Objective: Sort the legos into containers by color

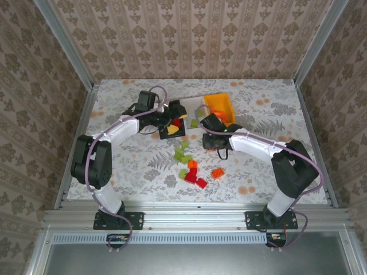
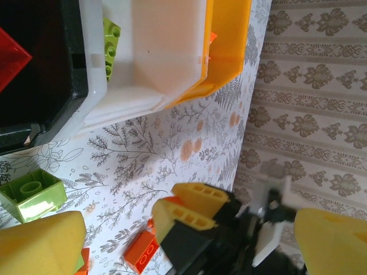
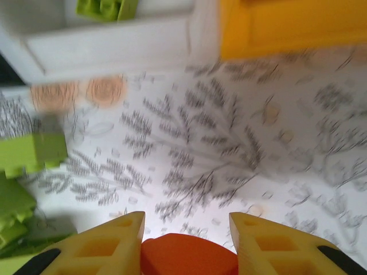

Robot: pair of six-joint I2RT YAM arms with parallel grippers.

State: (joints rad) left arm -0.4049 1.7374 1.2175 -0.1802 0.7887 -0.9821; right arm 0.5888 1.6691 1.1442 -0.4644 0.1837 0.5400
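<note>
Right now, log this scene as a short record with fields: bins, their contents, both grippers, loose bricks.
bins: black bin, white bin, orange bin, joined in a row
black bin contents: red brick
white bin contents: lime brick
left gripper: open, above the black bin
right gripper: shut on an orange-red brick, over the table, just short of the white and orange bins
loose bricks: green, orange and red cluster between the bins and the arm bases

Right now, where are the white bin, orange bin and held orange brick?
white bin point(image 2: 166, 51), left wrist view, inner wall.
orange bin point(image 2: 229, 40), left wrist view, side wall.
orange brick point(image 3: 189, 255), right wrist view, top face.
</note>
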